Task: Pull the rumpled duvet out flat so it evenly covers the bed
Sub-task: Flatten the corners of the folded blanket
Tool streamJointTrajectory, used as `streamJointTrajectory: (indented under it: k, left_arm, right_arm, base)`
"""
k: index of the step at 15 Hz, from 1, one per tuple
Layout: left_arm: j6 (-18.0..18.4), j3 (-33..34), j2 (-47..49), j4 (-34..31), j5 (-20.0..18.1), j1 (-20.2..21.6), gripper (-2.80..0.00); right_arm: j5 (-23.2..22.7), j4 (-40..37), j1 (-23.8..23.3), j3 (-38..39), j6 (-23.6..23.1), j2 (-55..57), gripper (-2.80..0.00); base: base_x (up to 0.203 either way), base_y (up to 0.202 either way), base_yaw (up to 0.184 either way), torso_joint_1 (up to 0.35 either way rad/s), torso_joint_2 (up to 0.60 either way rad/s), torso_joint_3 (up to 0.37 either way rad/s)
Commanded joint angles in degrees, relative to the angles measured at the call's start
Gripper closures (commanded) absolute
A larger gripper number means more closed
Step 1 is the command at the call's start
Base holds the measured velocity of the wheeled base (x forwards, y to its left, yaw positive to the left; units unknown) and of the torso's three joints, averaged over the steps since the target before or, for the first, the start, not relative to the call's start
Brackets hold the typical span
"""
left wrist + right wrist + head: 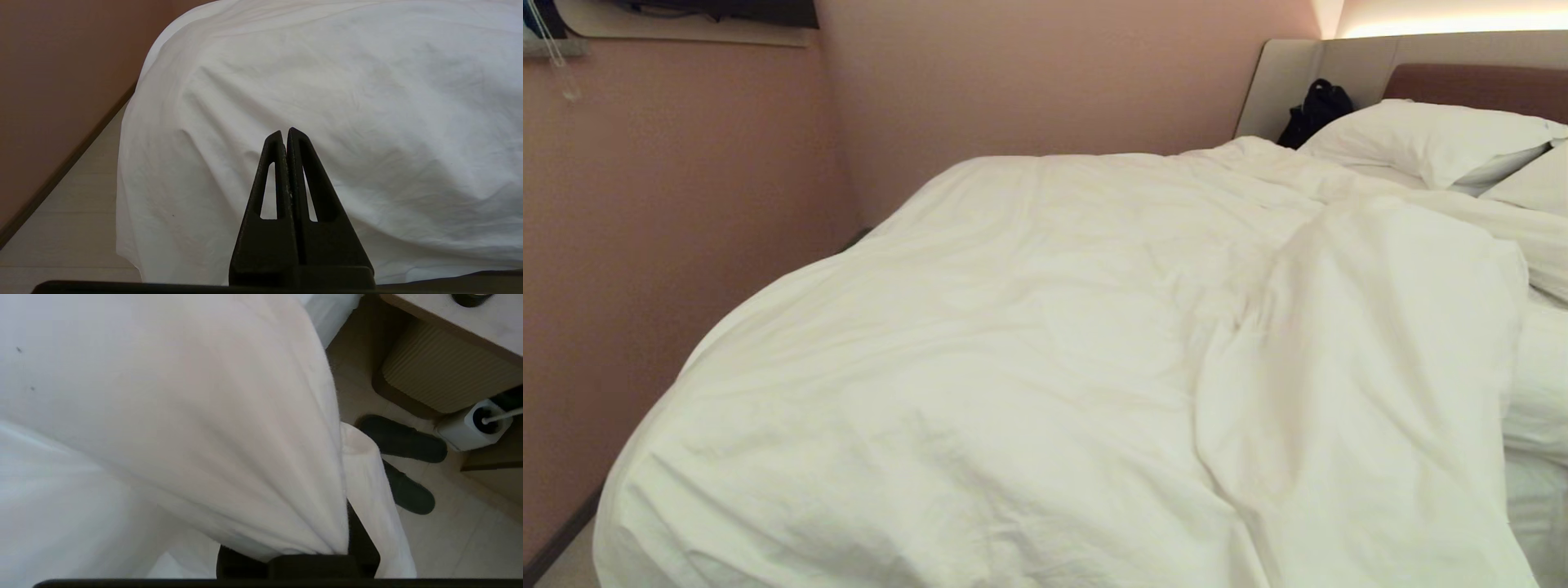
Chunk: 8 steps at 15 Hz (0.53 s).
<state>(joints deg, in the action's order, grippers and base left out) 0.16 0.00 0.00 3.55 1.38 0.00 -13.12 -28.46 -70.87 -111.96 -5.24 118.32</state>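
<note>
Duvet (1029,343), white and creased, lies over most of the bed (1478,82), bunched into a raised fold toward the robot's right, below two white pillows (1429,139). Right gripper (322,547) is clamped on a gathered corner of it, above floor with dark slippers (402,439). Left gripper (286,134), fingers pressed together and holding nothing, points at the draped side.
</note>
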Motion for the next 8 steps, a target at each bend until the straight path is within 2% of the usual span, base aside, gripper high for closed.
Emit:
streamJointTrajectory:
  k: [1,4,8]
  left_arm:
    - [0.02,0.00,0.00,0.06,0.03,0.00,0.00]
    - [0.02,0.00,0.00,0.06,0.03,0.00,0.00]
    - [0.02,0.00,0.00,0.06,0.03,0.00,0.00]
  right_arm:
    - [0.02,7.26,-1.62,-0.01,4.27,-0.38,0.00]
    - [0.45,13.16,-4.41,-0.01,8.22,-0.02,0.00]
    - [0.46,14.84,-6.12,-0.01,9.01,1.73,0.00]
  base:
    - [0.000,0.000,0.000,0.000,0.00,0.000]
    - [0.000,0.000,0.000,0.000,0.00,0.000]
    - [0.000,0.000,0.000,0.000,0.00,0.000]
